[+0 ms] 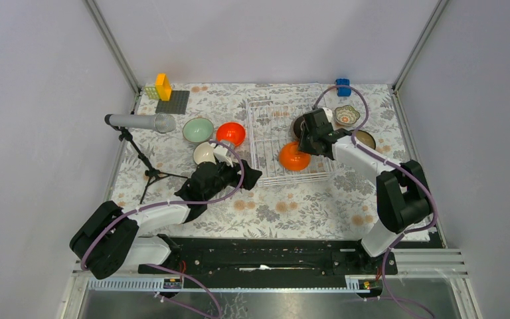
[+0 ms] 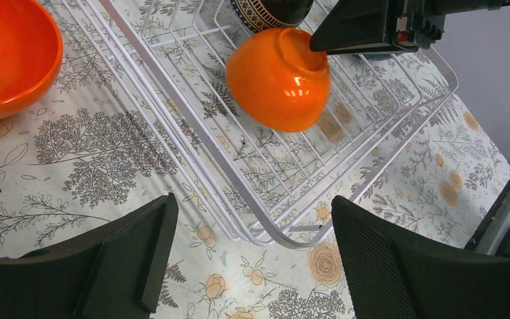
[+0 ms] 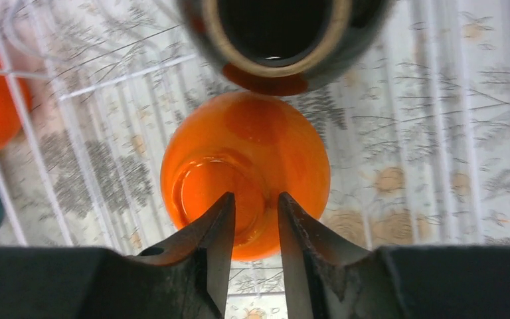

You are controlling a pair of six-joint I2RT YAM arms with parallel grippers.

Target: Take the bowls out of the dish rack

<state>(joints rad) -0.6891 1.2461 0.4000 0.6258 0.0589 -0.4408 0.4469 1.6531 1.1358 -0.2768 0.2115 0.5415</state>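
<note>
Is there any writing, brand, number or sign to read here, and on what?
No text can be read anywhere.
Orange bowl, rack, tablecloth: no lettering, only a flower print on the cloth.
Red-and-white spot on the right arm: too small to read.

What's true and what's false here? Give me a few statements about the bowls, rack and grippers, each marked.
An orange bowl lies inside the dish rack. True.
The left gripper is clamped on a bowl. False: its jaws stand wide open, holding nothing.
That is the rack's only bowl. False: a dark bowl is in it too.
A second orange bowl sits on the table outside the rack. True.
The right gripper is at the orange bowl in the rack. True.
</note>
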